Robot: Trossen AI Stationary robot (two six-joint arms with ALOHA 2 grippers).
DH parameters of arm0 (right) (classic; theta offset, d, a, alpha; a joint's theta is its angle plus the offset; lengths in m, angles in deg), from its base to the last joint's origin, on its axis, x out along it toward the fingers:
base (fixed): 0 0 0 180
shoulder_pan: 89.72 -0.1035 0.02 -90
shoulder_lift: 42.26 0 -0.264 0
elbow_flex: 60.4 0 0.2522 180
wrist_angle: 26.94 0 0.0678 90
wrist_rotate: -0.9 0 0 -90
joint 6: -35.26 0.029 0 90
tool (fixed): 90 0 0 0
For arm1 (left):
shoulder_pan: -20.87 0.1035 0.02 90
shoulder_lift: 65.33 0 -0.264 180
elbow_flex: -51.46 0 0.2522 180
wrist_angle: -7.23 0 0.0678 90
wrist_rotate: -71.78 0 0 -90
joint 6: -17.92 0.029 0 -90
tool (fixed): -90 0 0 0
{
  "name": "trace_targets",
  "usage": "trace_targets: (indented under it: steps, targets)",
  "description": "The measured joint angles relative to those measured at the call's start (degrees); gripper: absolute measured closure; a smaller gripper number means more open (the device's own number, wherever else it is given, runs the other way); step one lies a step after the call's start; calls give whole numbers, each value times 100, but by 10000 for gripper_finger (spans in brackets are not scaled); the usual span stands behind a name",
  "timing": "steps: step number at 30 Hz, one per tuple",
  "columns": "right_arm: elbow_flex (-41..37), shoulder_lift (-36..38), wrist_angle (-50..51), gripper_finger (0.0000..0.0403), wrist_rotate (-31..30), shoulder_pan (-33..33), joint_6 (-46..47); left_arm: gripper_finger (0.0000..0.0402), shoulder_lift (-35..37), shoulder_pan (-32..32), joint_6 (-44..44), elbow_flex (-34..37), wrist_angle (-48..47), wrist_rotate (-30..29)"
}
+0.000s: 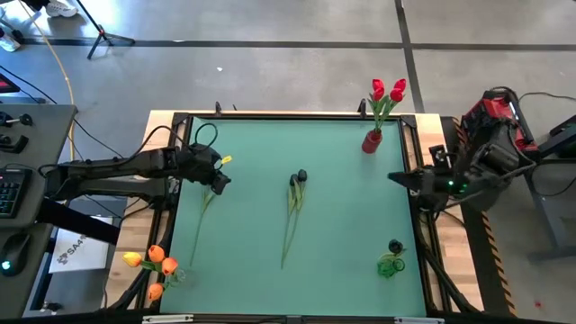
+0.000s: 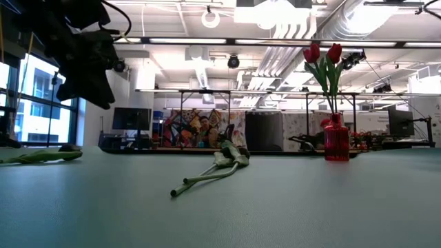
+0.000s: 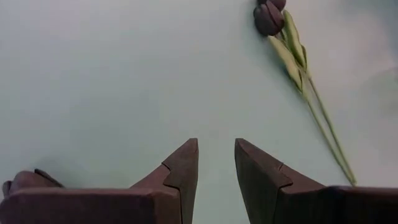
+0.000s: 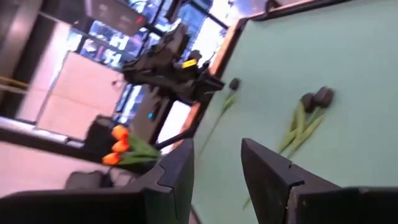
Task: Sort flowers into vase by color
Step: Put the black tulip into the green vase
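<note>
Flowers (image 1: 295, 193) mid-table, dark heads hard to distinguish; left hand (image 3: 216, 163) parted, empty; right hand (image 4: 214, 163) likewise.

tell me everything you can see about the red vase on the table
The red vase is a small, see-through red bottle, glass or plastic by its look, with a rounded body and a narrow neck. It stands upright near the table's far edge, toward the right arm's side. Two red tulips rise from its neck on green stems with leaves. Nothing else touches it; both grippers are well away from it.
</note>
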Motion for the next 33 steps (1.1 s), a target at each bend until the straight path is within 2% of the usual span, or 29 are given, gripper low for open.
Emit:
trace_targets:
  steps: [5, 11, 15, 18, 25, 33]
  targets:
    - [0, -274, -118, 281, 586, 876, -389, 310, 0, 247, 281, 0, 7, 211]
    - [0, -643, -929, 281, 1219, 1960, -1569, 310, 0, 623, 420, 0, -24, 453]
    - [0, -1027, -1506, 281, 1686, 2703, -2276, 310, -49, 707, 152, 84, -66, 444]
    - [0, -1411, -1629, 281, 2221, 3203, -2408, 310, -134, 703, -173, 285, -280, 353]
    - [0, -2341, -1735, 281, 2963, 3768, -2482, 309, -286, 703, -688, 387, -1659, -465]
    - [0, -3048, -2527, 281, 3816, 4192, -3063, 309, -364, 702, -677, 435, -1715, -625]
